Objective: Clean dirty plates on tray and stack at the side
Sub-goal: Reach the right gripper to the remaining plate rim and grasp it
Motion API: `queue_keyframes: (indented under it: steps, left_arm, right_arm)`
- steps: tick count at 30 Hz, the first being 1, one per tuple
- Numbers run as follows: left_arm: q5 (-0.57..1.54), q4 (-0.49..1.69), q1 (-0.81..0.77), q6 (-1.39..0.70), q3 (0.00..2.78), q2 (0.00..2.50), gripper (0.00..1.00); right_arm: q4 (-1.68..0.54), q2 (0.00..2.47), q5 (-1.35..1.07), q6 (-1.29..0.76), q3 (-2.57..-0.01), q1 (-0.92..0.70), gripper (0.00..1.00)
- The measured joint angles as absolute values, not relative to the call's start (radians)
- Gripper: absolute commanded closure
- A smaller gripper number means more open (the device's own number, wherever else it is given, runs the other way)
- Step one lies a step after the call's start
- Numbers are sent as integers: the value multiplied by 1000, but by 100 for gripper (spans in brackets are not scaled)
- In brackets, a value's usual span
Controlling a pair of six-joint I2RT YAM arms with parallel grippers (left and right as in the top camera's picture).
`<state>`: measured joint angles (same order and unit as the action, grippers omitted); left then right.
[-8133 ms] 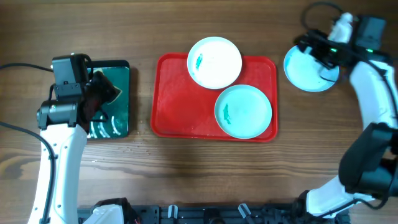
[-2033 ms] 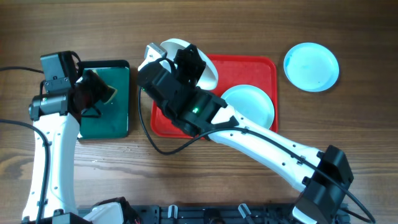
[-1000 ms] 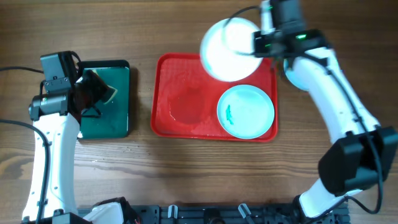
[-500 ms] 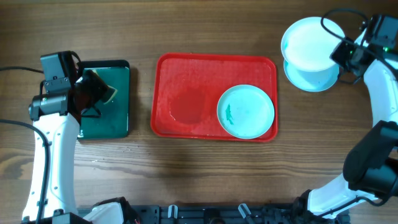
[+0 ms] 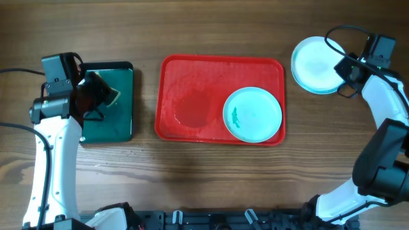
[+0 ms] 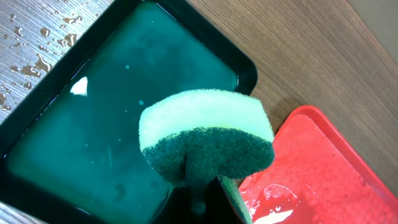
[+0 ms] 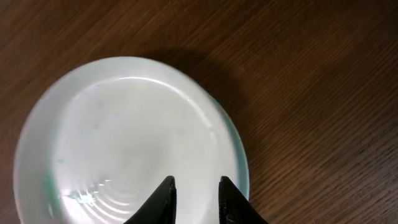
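Observation:
On the red tray (image 5: 192, 83) lies one pale aqua plate (image 5: 252, 115) with a small teal smear at its left. To the right of the tray, on the wood, a white plate (image 5: 316, 62) (image 7: 124, 149) rests on top of another aqua plate (image 7: 239, 155), whose rim shows beneath it. My right gripper (image 5: 349, 69) (image 7: 196, 190) stands open over the white plate's edge, with nothing between its fingers. At the far left my left gripper (image 5: 96, 99) (image 6: 199, 202) is shut on a yellow-and-green sponge (image 6: 205, 134), held above a dark green tray (image 6: 93, 143).
The green tray (image 5: 118, 121) holds liquid, and water drops lie on the wood beside it. A wet patch shows on the left half of the red tray (image 6: 323, 174). Cables run near the right arm at the table's far right edge.
The right gripper carried the white plate from above the tray to the right, set it on the aqua plate there and opened. The left arm has moved slightly.

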<state>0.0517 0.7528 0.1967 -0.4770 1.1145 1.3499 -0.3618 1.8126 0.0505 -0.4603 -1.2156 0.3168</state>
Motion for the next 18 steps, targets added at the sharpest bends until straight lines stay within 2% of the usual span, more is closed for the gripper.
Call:
queue_keyframes:
  steps: [1,2,5,9,12,14,18]
  left_arm:
    - [51,753,197,-477,1114,1350,96]
    - [51,753,197,-477,1114,1350,96]
    - [52,753,197,-477,1114,1350,96]
    - [52,753,197,-477,1114,1350,96]
    - [52,753,197,-477,1114,1350,96]
    - [52,754,197,-477,1114,1350,96]
    - [52,752,197,-477,1114,1350,96]
  right_arm:
    - [-369,1813,50,-460,-1216,317,63]
    - [-382,1813,48,-461,-1216,317,58]
    - [-416,1813,-71,-414,-1216,318,48]
    - [-506,1813,-335,-316,-1216,292,41]
    - [-641,1813,-484,-233,-1217,203,41]
    - [-731,1812,-482,-197,-1216,121,41]
    - [-832,1812,-297,-164,-1216,-60,35]
